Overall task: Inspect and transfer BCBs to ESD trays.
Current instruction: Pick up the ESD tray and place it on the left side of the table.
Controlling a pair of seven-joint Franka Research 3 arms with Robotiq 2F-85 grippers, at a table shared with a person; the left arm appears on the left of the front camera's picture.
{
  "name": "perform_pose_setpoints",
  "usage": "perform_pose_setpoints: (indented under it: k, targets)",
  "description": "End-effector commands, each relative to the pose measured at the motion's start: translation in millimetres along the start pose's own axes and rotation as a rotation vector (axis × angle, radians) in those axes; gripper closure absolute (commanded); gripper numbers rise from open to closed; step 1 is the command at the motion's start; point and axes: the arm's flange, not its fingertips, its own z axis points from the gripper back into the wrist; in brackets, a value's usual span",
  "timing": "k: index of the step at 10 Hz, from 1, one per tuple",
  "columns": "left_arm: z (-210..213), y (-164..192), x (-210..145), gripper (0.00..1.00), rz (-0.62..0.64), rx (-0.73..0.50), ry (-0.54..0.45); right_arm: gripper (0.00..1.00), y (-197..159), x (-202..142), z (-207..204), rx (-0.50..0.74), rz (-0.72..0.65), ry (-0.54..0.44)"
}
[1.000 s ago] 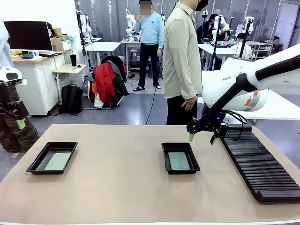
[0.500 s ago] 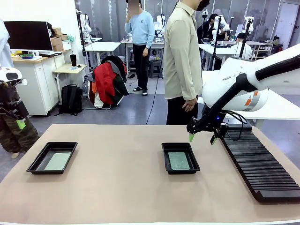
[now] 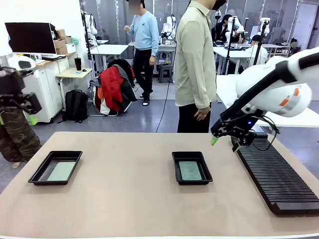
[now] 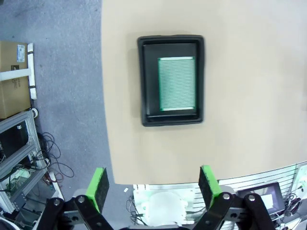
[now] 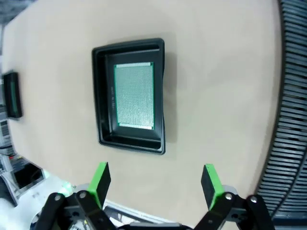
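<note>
Lifted and drawn back toward the ribbed rack (image 3: 276, 174), the right gripper (image 3: 225, 144) hangs wide open and empty, a BCB (image 5: 134, 96) lying in the ESD tray (image 5: 101, 96) below and ahead of its fingertips.

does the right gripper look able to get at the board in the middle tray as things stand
Probably yes. The right gripper hangs open above the table just beyond the middle tray, and the board lies flat and uncovered on the tray's floor, nothing between them. The shallow rim may make gripping its edges awkward.
</note>
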Motion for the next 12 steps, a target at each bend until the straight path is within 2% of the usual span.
perform_pose_setpoints:
  k: [1, 5, 9, 12]
  targets:
    - [16, -47, 17, 0.00, 0.014, -0.024, -0.002, 0.00, -29, -9, 6, 0.120, 0.020, 0.023]
    - [15, -158, 30, 0.00, 0.021, -0.054, 0.008, 0.00, -77, -8, 23, 0.256, 0.102, 0.074]
    - [-17, -242, 37, 0.00, 0.032, -0.118, 0.004, 0.00, -103, -3, 22, 0.387, 0.141, 0.082]
    - [-48, -301, 57, 0.00, -0.002, -0.134, 0.015, 0.00, -116, 3, 10, 0.444, 0.160, 0.091]
